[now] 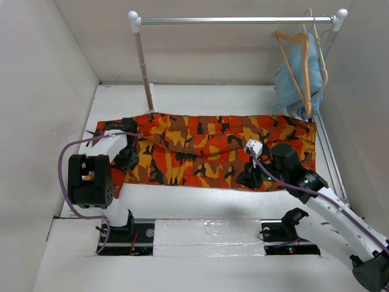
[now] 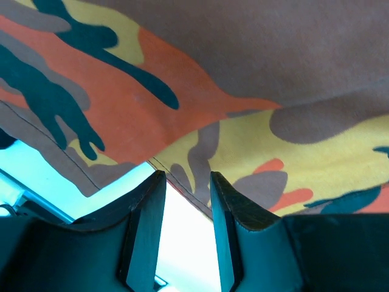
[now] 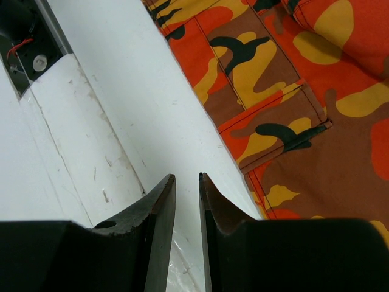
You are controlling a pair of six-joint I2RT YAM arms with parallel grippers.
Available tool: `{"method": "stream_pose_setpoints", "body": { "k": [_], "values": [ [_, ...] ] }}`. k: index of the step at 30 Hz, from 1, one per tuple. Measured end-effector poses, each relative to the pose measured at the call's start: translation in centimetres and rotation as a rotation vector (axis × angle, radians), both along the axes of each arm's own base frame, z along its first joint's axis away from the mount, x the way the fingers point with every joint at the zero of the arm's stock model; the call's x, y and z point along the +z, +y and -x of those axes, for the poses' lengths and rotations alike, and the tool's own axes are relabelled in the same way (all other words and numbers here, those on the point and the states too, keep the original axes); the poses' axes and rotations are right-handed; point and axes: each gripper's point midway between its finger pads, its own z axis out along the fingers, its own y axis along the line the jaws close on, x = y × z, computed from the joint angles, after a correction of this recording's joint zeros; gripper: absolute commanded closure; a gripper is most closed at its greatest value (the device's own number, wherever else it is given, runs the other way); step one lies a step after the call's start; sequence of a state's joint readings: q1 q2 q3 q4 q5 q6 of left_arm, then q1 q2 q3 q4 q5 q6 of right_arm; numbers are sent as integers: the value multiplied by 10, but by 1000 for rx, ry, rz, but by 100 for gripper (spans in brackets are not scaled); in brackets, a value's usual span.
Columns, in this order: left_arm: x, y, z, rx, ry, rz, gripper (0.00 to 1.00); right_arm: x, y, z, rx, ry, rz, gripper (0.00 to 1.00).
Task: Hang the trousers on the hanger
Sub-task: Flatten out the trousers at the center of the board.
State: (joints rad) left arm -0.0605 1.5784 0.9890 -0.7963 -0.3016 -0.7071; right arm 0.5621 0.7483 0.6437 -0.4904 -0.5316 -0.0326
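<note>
Trousers (image 1: 213, 149) flat mid-table (image 1: 200, 201), hanger (image 1: 306, 85) hung at 1 o'clock | my left gripper (image 2: 185, 176) parted, empty, at cloth edge; right gripper (image 3: 186, 177) likewise, beside cloth | risk: I pinch one layer, trousers slip.

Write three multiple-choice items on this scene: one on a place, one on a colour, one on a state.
1. The trousers lie: A on the table; B on a chair; C in a box.
2. The garment hanging from the rail is: A green; B light blue; C black.
3. The right tool is: A clamped on the trousers; B holding a hanger; C holding nothing.

1 A: they are spread flat on its white surface.
2 B: blue cloth hangs at the rail's right end.
3 C: only bare table shows through its narrow gap.
</note>
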Motion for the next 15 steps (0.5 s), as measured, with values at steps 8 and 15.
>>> {"method": "stream_pose_setpoints", "body": {
  "k": [8, 15],
  "values": [
    [-1, 9, -9, -4, 3, -49, 67, 0, -2, 3, 1, -8, -5, 72],
    [-4, 9, -28, -35, -11, -50, 66, -3, -2, 4, 0, 1, -2, 73]
  ]
}}
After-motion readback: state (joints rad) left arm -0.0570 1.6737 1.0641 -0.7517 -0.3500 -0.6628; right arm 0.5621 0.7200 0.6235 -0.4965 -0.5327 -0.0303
